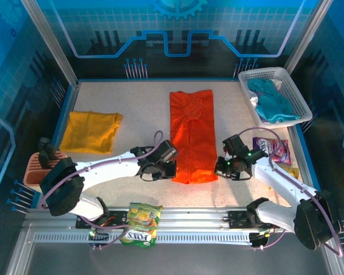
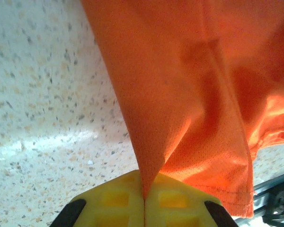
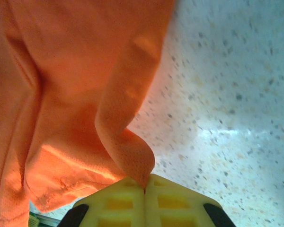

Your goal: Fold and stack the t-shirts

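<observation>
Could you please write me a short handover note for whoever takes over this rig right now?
The left gripper is shut on the near left corner of the orange shirt; the right gripper is shut on its near right corner.
The orange shirt lies mid-table, folded into a long strip.
The yellow shirt looks folded, at the left.
Left to do: fold the orange shirt across, then stack the two.

One word can be read: "FOX'S", in pale capitals across the lower part of the green-and-yellow snack bag (image 1: 141, 224), which lies over the front rail (image 1: 206, 216). The purple packet (image 1: 273, 150) on the right carries print that can't be read here.
</observation>
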Available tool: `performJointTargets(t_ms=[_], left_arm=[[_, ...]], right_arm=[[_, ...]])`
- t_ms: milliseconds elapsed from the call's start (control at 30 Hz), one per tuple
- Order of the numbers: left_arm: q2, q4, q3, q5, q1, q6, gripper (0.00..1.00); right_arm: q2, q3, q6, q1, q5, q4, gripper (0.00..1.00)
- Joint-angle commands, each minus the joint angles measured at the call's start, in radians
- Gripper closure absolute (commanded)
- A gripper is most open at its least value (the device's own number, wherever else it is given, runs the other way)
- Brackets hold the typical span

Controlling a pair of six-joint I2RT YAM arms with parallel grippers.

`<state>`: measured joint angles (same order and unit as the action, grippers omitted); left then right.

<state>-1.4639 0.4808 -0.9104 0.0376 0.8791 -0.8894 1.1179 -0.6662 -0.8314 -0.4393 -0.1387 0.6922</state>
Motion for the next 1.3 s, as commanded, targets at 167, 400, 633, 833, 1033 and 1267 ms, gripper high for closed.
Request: performJointTargets(t_ms=[167,400,633,833,1033,1267], left_arm=[[-0.045,0.099,-0.173,-0.020,-0.114,0.157,0.92],[-0.130,0.123,-0.328,-0.004,-0.202,0.238,0.92],[-0.225,0.124,-0.444,0.058,-0.295,0.294,0.91],[-0.342,0.158,-0.581,0.060,-0.332,0.341,0.92],[-0.419,0.177,-0.683,0.081,-0.375,0.364,0.91],[-0.493,0.162,-0.738,0.122,-0.420,0.386,0.91]], right_arm=[[0.112,-0.194,0.026,0.031,0.050,0.007,1.00],[0.224,-0.321,0.060,0.105,0.018,-0.030,1.00],[0.340,-0.418,0.097,0.177,-0.029,-0.070,1.00],[0.461,-0.516,0.121,0.213,-0.064,-0.089,1.00],[0.556,-0.601,0.132,0.244,-0.107,-0.084,1.00],[0.635,-0.648,0.137,0.270,-0.119,-0.099,1.00]])
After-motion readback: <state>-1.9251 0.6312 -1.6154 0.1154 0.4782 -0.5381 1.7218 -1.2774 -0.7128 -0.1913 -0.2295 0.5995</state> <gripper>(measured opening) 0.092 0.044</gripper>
